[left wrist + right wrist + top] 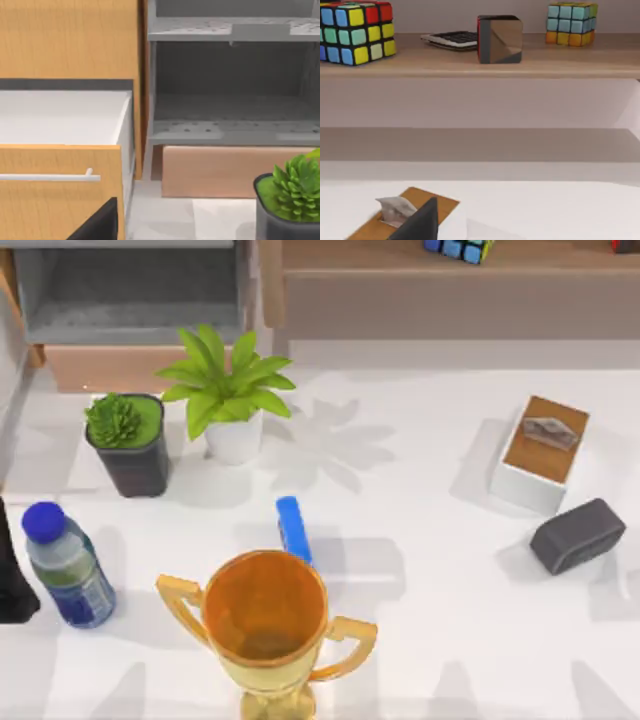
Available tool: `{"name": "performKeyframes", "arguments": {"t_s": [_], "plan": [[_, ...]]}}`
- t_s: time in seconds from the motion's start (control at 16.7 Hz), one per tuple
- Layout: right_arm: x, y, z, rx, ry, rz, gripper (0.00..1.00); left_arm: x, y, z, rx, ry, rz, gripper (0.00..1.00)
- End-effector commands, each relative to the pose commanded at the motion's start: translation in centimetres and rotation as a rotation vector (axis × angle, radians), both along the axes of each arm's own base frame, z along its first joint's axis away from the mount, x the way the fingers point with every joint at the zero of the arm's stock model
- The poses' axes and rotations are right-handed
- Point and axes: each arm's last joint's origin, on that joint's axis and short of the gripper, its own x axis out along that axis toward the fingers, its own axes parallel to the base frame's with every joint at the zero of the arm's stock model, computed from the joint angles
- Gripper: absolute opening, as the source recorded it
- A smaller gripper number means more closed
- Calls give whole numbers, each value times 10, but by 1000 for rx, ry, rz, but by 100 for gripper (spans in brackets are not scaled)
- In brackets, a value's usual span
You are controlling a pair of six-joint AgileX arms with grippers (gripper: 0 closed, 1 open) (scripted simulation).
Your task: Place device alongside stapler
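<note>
sitting untouched at about four o'clock on the table (420, 540), the device (578, 534) is lying well apart from the stapler (293, 528), which is resting near the centre just beyond the gold trophy (264, 625), so no part of the placement is appearing done. neither arm is engaging the device, and whether either tool is spread or pressed together i cannot tell. judging from this layout, the whole job is remaining: reaching the device beside the white box with brown top (540, 453), gripping it, and carrying it toward nine o'clock to set down beside the stapler.
</note>
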Motion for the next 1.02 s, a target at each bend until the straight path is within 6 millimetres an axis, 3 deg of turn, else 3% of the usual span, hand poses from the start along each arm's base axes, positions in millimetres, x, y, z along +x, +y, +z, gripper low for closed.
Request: {"name": "performKeyframes", "arguments": {"t_s": [0.3, 0.6, 0.78, 1.02], "plan": [[0, 0, 0, 0, 0, 0, 100, 0, 1, 12, 5, 41, 5, 100], [0, 0, 0, 0, 0, 0, 100, 16, 6, 72, 18, 230, 39, 100], [0, 0, 0, 0, 0, 0, 100, 49, 15, 121, 20, 402, 75, 100], [0, 0, 0, 0, 0, 0, 100, 130, 42, 172, 6, 658, 129, 100]]}}
